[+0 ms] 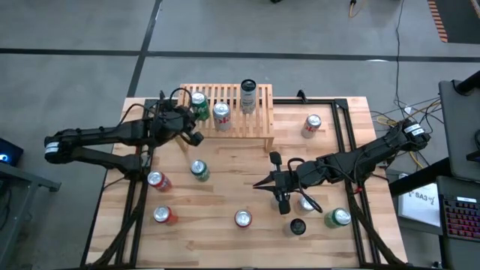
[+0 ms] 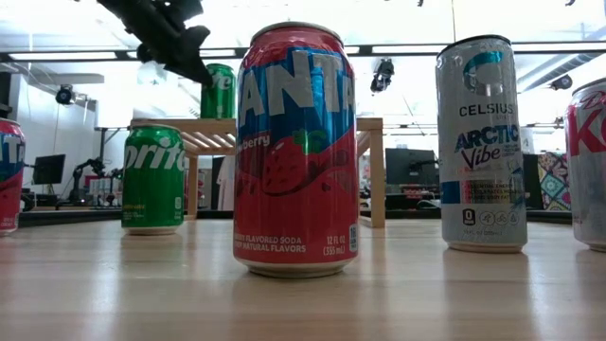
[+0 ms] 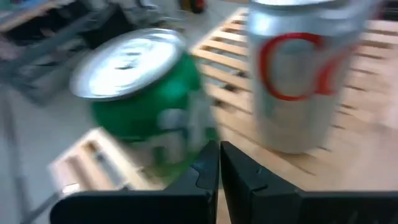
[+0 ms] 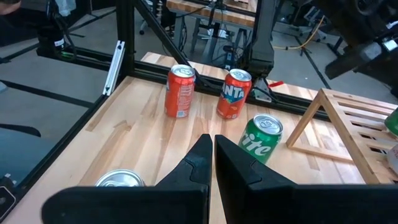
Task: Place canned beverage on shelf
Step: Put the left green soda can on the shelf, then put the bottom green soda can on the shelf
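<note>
Left gripper [image 1: 196, 139] shut beside shelf [image 1: 259, 124]; plank tabletop [image 1: 225, 180].

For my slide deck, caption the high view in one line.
Low light-wood slatted shelf holds three cans; left end effector, shut, hovers by its corner; right end effector, shut, above loose cans.

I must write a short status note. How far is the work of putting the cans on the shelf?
Done: three cans stand on the shelf: a green can, a silver can, a tall can.
In hand: nothing; the left gripper is shut, empty, beside the shelf; the right gripper is shut over the table.
Left: several cans on the table.
</note>
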### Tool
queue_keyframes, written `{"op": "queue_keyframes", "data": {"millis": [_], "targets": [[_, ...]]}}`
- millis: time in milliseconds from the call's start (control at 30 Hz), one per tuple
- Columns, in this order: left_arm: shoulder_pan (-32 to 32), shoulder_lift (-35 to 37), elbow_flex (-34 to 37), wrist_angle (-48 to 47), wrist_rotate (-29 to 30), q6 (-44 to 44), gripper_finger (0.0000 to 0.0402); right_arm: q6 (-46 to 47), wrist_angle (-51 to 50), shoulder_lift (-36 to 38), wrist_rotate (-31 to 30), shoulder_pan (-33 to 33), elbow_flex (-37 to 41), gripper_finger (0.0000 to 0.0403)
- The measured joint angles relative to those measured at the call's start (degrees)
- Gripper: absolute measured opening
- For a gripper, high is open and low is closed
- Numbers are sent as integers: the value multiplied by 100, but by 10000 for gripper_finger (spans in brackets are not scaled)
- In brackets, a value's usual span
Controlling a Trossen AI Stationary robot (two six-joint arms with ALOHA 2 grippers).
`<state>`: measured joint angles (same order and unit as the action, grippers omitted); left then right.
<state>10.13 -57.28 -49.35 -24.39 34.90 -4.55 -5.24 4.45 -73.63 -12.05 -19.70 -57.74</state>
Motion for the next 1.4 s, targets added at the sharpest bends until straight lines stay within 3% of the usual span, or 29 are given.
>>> {"op": "queue_keyframes", "data": {"millis": [100,233,600,767,1033,1400], "targets": [[-6,-42,45,21,-364,174,0,60,-36,0,2,0,0,9],[63,-161,100,229,198,403,0,67,-87,0,1,0,0,9],[391,-231,100,594,355,579,0,75,-83,-1,0,0,0,9],[138,-41,100,591,-49,196,0,124,-90,0,0,-2,0,9],[-1284,381,100,639,-230,-316,0,765,77,-1,0,0,0,9],[-3964,221,100,884,1289,-820,0,990,162,-380,0,-7,-703,9]]}}
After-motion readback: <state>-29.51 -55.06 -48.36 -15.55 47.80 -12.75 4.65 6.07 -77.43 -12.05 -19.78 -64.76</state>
